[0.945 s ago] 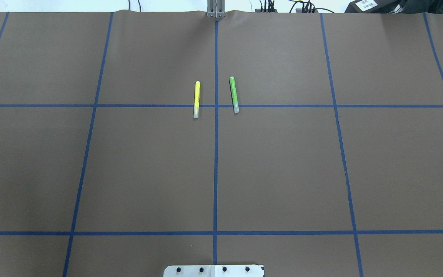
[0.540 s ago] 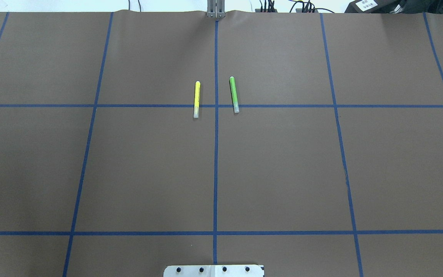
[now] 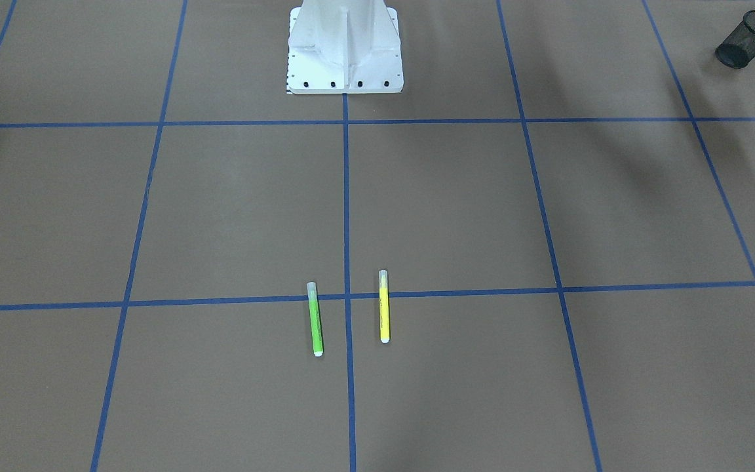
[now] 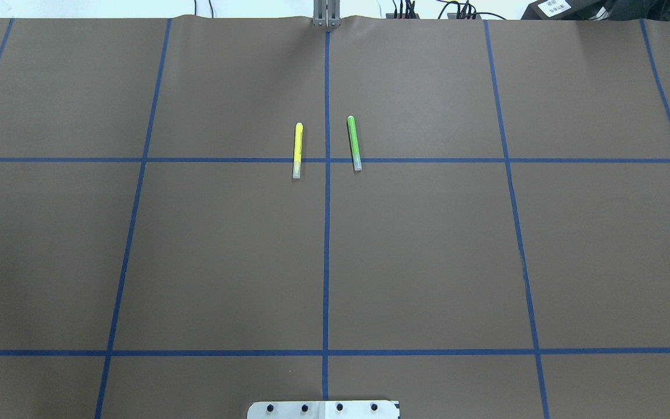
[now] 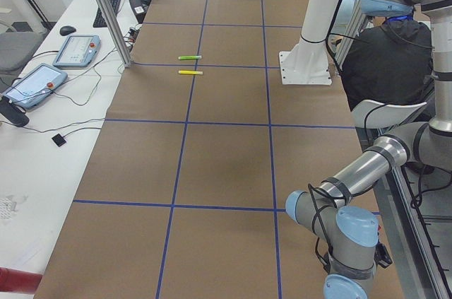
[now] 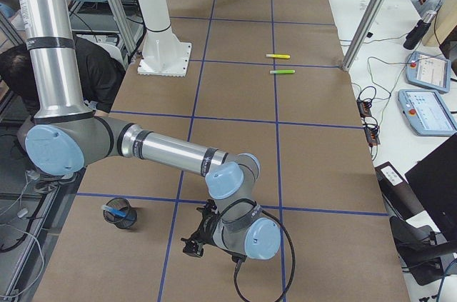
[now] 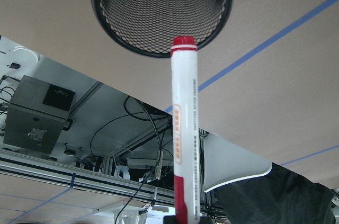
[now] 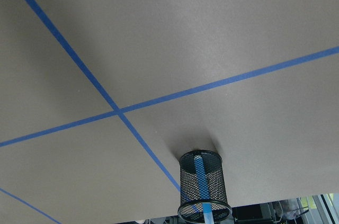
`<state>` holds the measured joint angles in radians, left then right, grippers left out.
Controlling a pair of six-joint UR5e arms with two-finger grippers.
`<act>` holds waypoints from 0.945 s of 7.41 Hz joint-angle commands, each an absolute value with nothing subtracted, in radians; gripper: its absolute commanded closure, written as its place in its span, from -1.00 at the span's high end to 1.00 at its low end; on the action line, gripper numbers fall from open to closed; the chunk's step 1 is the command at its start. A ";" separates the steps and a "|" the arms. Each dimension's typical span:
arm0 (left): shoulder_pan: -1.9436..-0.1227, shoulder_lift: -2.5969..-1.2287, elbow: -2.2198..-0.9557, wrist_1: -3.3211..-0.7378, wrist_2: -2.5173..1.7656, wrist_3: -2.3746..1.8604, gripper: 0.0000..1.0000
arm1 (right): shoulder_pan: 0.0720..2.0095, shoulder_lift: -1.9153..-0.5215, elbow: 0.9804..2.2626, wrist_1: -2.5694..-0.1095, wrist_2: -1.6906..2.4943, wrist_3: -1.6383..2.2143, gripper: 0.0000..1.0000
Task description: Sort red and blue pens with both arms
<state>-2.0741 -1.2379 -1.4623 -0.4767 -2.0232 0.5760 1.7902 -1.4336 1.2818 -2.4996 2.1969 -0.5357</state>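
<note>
Red marker (image 7: 184, 128) hangs by one mesh cup (image 7: 122, 23); blue pen (image 8: 200, 179) stands in the other cup (image 8: 218, 181), bottom centre.
The left tool (image 7: 185, 221), cut off at the bottom edge, grips the marker, whose tip meets the cup's rim rather than its middle; released now, it may clip and bounce out. How wide the right tool (image 6: 191, 245) stands I cannot tell.

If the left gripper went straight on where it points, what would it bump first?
Probably the black mesh cup: the left gripper points its red-capped marker at the cup's open mouth. How far away is unclear.
</note>
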 commanded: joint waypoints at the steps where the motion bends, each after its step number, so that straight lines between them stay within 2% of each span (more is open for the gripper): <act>1: -2.074 -1.270 -1.367 -0.532 -2.023 0.575 -1.00 | 1.790 -1.433 1.285 -2.494 2.206 -0.535 1.00; 5: -2.074 -1.264 -1.310 -0.569 -2.025 0.575 -0.98 | 1.790 -1.433 1.295 -2.494 2.210 -0.535 1.00; 7: -2.074 -1.267 -1.302 -0.600 -2.026 0.572 0.99 | 1.790 -1.431 1.295 -2.494 2.210 -0.535 1.00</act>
